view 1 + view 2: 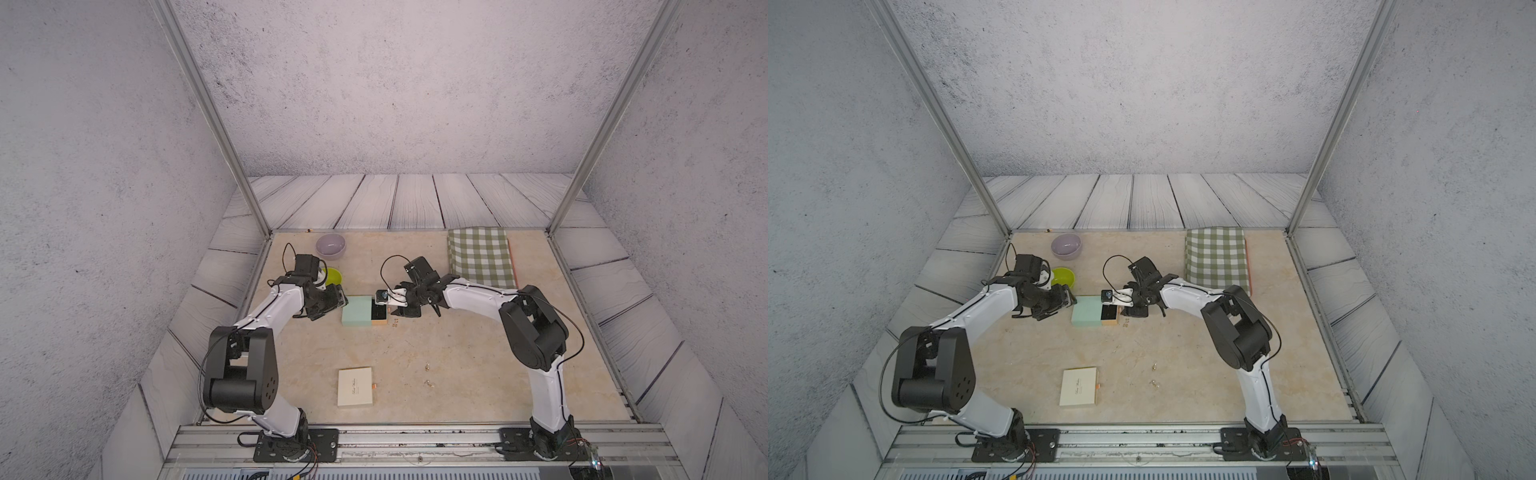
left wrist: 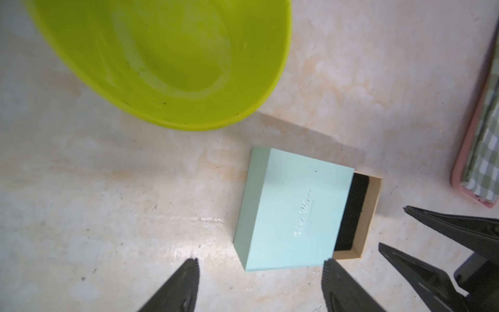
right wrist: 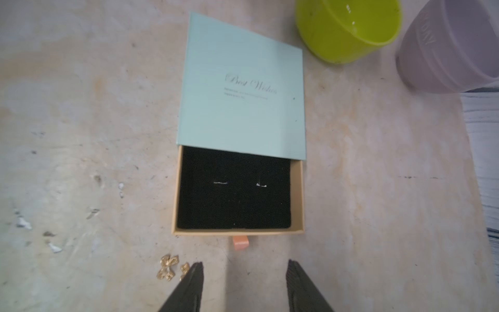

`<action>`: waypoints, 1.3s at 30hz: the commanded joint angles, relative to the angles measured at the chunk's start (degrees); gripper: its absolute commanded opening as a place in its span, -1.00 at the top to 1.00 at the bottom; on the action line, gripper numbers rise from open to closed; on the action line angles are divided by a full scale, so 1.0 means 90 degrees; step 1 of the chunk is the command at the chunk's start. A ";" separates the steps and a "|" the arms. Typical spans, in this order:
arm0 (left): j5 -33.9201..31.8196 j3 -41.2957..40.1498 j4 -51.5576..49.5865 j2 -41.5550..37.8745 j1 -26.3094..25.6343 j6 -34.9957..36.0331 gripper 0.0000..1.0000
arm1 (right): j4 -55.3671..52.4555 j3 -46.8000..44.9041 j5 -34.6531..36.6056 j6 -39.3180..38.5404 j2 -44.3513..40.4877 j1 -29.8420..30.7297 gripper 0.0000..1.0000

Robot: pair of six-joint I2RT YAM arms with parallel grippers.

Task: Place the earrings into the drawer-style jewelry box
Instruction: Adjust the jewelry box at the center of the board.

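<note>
Mint box (image 3: 240, 89) — black lining; lime bowl (image 3: 347, 27).
</note>
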 commanded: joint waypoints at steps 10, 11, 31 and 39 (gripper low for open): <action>0.1380 -0.1720 0.0934 -0.0932 -0.0619 -0.1466 -0.36 | -0.1059 0.1566 -0.0284 0.4918 0.0160 -0.0254 -0.60; 0.1422 -0.1688 0.1009 -0.0831 -0.0665 -0.1526 -0.36 | -0.1417 0.2060 -0.0455 0.5333 0.0457 -0.0329 -0.60; 0.1326 -0.0741 0.1231 0.0612 -0.0639 -0.1048 -0.38 | -0.1310 0.3035 -0.2330 0.6851 0.2248 -0.0713 -0.60; 0.1183 0.0241 0.0992 0.1284 -0.0562 -0.0807 -0.37 | -0.1191 0.2872 -0.2537 0.6866 0.2185 -0.0574 -0.56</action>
